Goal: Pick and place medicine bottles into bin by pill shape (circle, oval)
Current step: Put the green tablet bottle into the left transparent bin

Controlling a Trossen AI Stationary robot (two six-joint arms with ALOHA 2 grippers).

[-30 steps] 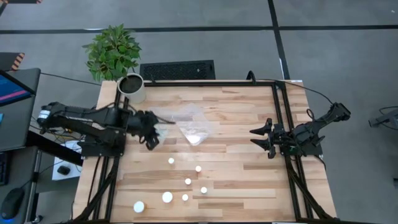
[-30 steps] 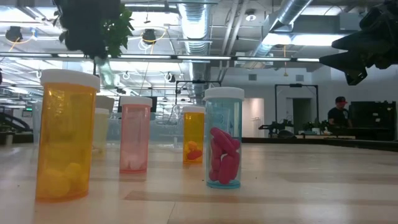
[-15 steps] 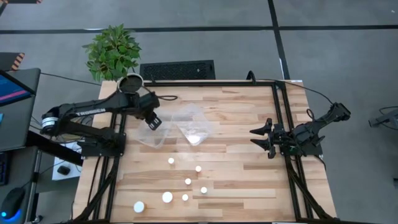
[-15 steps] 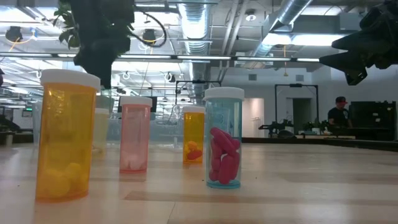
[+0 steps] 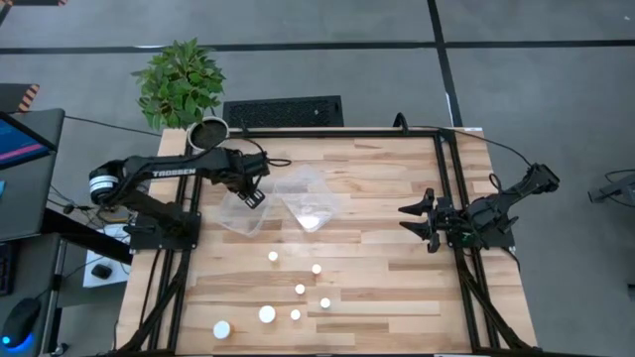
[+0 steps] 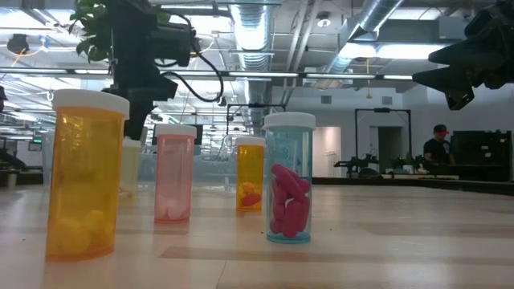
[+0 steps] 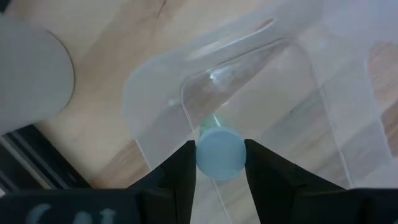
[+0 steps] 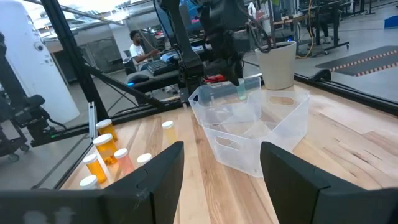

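Observation:
My left gripper [image 5: 255, 196] is shut on a small bottle with a pale round cap [image 7: 219, 154] and a greenish body [image 8: 241, 92], above the left clear bin [image 5: 241, 216]. My right gripper [image 5: 409, 219] hangs open and empty over the table's right side. Several white-capped bottles stand upright on the near part of the table [image 5: 300, 290]. The low view shows two orange ones [image 6: 84, 185] [image 6: 250, 172], a pink one [image 6: 174, 172] and a teal one with pink pills [image 6: 288, 177]. My left gripper pinches the bottle between its two fingers at the sides of the cap [image 7: 200, 155]. The fingers [image 7: 177, 171] come from above, pointing down. The bottle stays upright, cap up, its body hanging below the fingers, clear of the bin.
A second clear bin [image 5: 314, 203] stands right of the first, with something white in it. A white plant pot [image 5: 209, 139] stands at the far left corner. Black frame rails run along the table's left and right sides [image 5: 451, 198].
My left arm has reached out from the table's left edge. Its gripper has gone toward the far edge and then a little toward the right, and now stands above the left clear bin. My right arm has kept still.

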